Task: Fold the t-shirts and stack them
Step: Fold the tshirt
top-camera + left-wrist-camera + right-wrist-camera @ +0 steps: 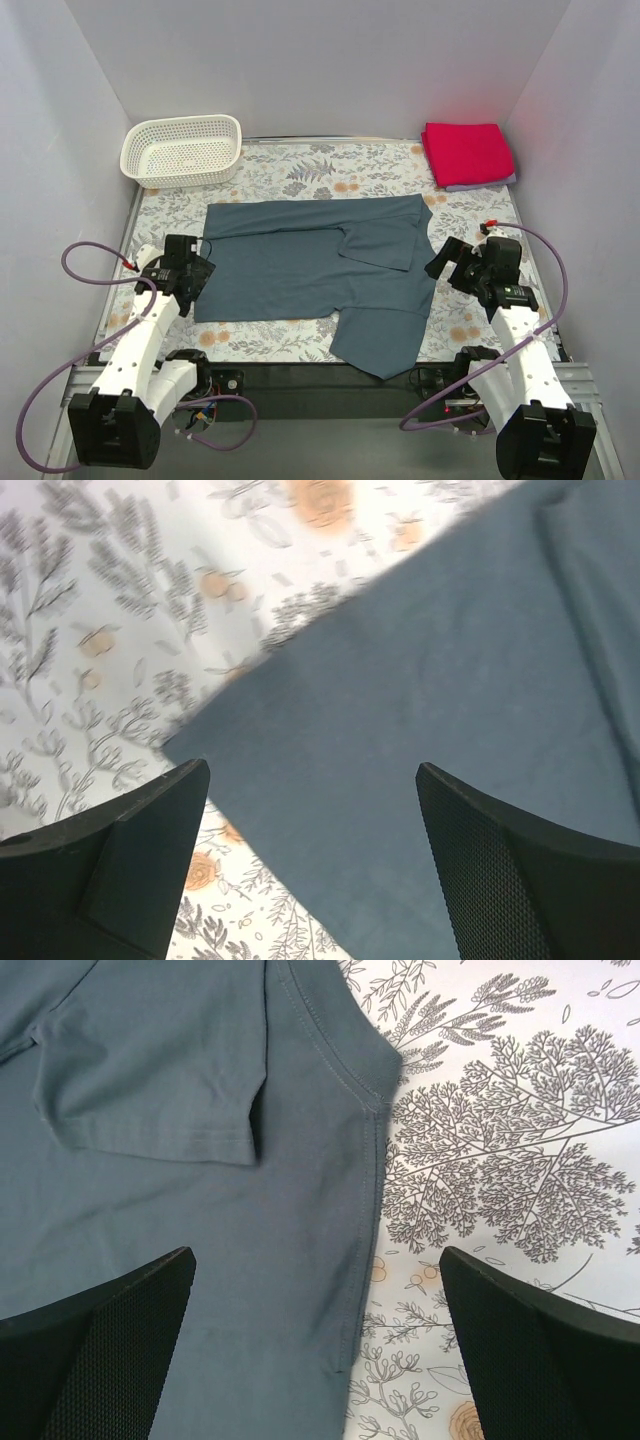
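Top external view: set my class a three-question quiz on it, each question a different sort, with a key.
1. True or false: the red shirt lies folded on the lavender shirt.
2. The white basket stands in which corner? A far left, B far right, C near right.
3. Fill in: at the blue-grey shirt's edges, the left gripper and right gripper both stand ____.
Key: 1 true; 2 A; 3 open.

The left gripper [200, 270] sits near the left edge of the tabletop [300, 178], the right gripper [438, 262] near its right edge, both jaws wide apart.
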